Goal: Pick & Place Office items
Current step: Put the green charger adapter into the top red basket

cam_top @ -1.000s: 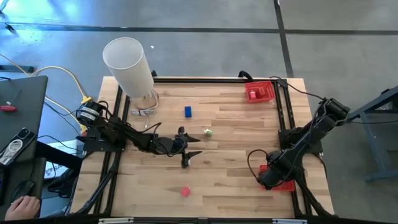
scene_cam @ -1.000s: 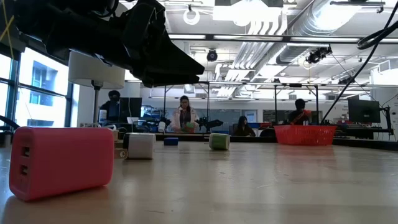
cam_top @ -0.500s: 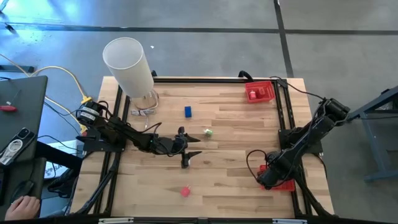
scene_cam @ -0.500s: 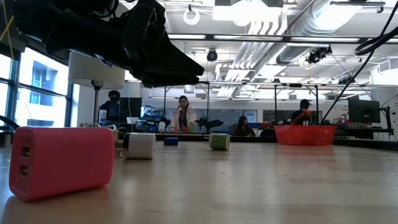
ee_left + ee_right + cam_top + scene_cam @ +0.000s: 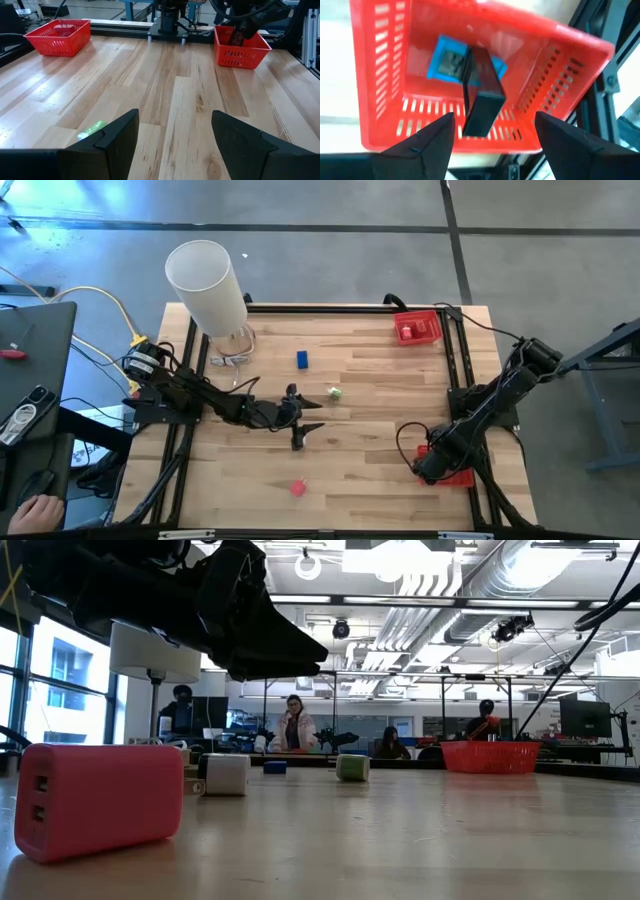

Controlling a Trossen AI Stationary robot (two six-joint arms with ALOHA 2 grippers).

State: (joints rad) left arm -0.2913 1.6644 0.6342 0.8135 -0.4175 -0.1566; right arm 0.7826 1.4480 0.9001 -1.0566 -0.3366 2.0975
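From above, the right tool (image 5: pixel 432 465) only shows as a dark shape over a red basket (image 5: pixel 462 476) at the desk (image 5: pixel 380 380) edge. Its wrist camera shows its fingers spread wide and empty above that basket (image 5: pixel 560 55), where a black block (image 5: pixel 482 95) lies directly below, long axis running away from the tool, leaning across a blue piece (image 5: pixel 447 62). The left tool (image 5: pixel 172 142), also wide open and empty, hangs over mid-desk with a green piece (image 5: pixel 91 129) just ahead.
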